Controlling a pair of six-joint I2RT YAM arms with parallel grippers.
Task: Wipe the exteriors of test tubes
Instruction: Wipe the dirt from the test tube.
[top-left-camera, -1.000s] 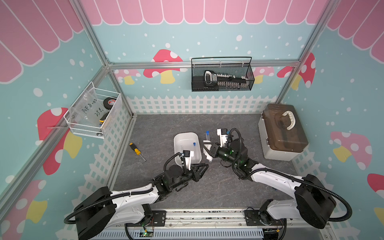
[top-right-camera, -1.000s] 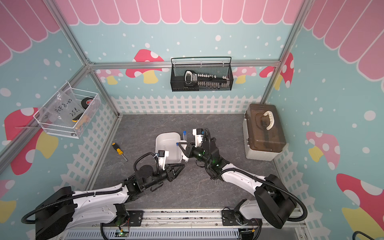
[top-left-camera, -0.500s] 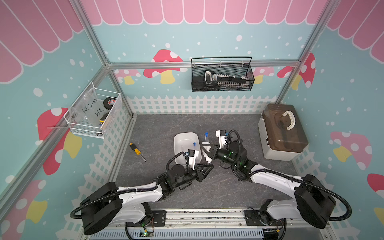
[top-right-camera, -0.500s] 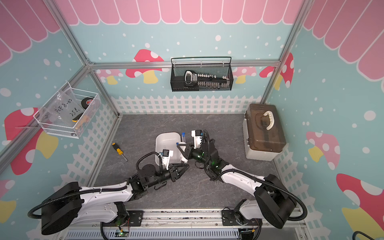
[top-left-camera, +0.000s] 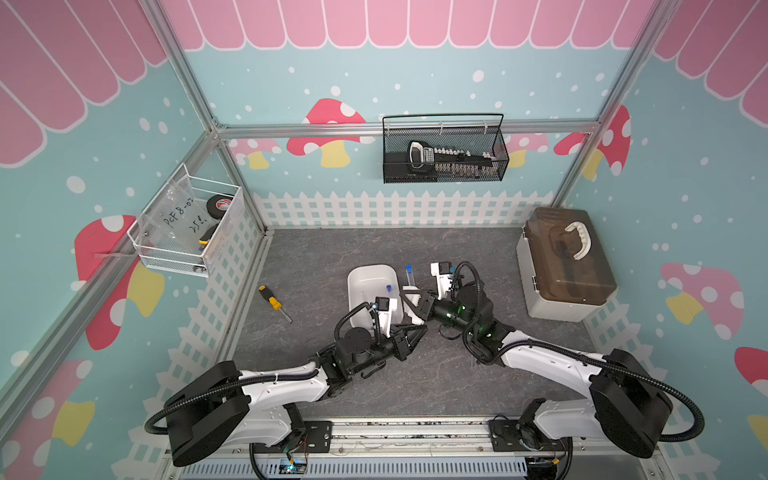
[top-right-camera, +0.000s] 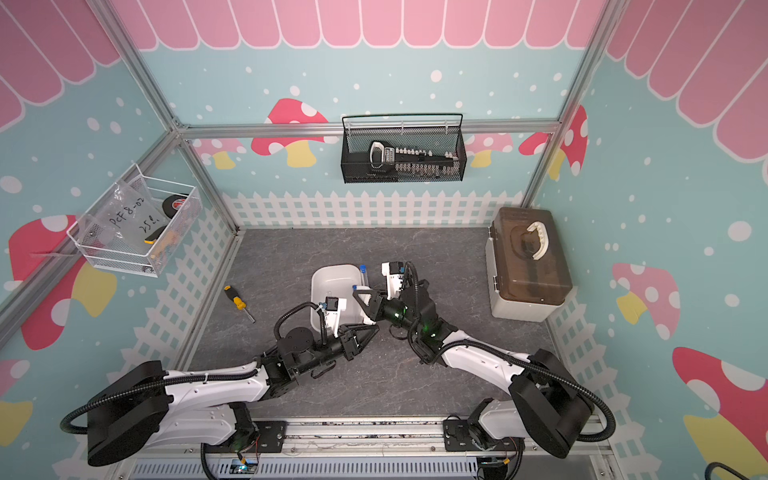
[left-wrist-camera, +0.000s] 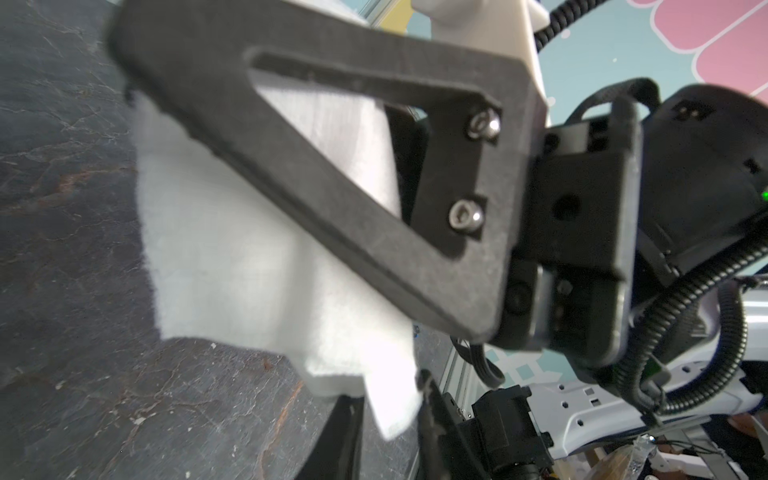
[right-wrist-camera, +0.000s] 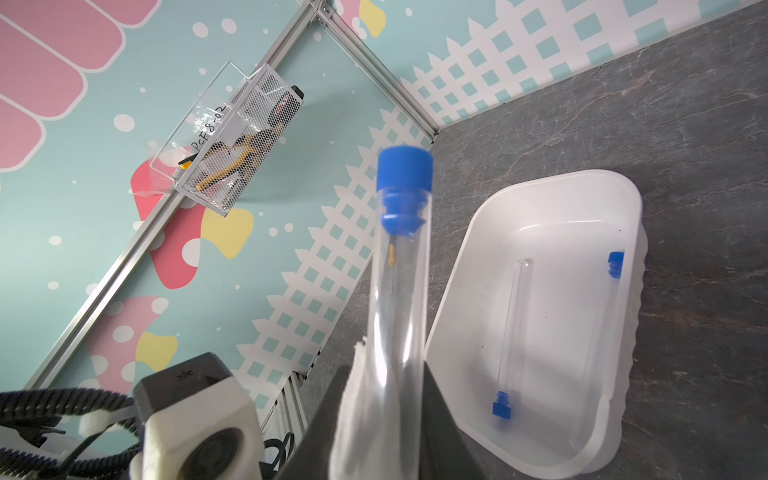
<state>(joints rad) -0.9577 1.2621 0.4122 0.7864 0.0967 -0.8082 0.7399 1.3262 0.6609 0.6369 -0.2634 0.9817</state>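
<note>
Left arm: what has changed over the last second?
The left gripper moved forward and rightward, up close to the right gripper. Nothing visibly taken or released. The right gripper stayed clamped on the test tube and cloth; tray and screwdriver unchanged.

The right gripper grips a capped test tube beside the white tray.
</note>
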